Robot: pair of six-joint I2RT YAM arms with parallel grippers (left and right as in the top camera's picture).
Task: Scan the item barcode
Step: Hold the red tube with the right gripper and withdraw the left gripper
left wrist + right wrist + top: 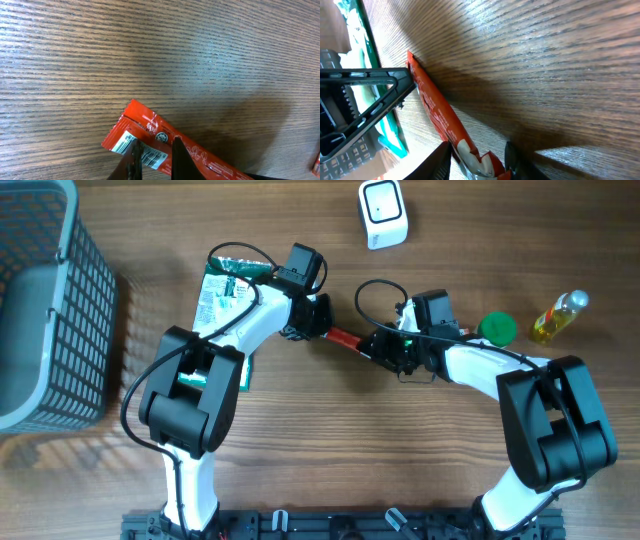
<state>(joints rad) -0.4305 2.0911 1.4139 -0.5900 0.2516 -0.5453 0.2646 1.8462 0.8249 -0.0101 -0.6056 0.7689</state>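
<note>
Mock shop checkout on a wooden table [330, 450]
White scanner [382, 213], grey wire basket [45, 310], small bottle [558, 317] and green pouch [218, 290] laid out.

**Light fine, wrist views soft**

Overhead bright, even, sharp; soft shadows beside basket [60, 300]; left wrist: pale glare on table [215, 65]; right wrist: foreground blurred, dark shadow under red wrapper [437, 110], light probably from above.

Wrapper [345, 338] spans between left end effector [320, 328] and right end effector [375, 347], one end in each. Scanner [382, 215] on counter [300, 440], ahead of both. Packet [222, 288] left of left end effector, basket [40, 300] farther left. Cap [497, 328], then bottle [558, 317], right of right end effector.
</note>
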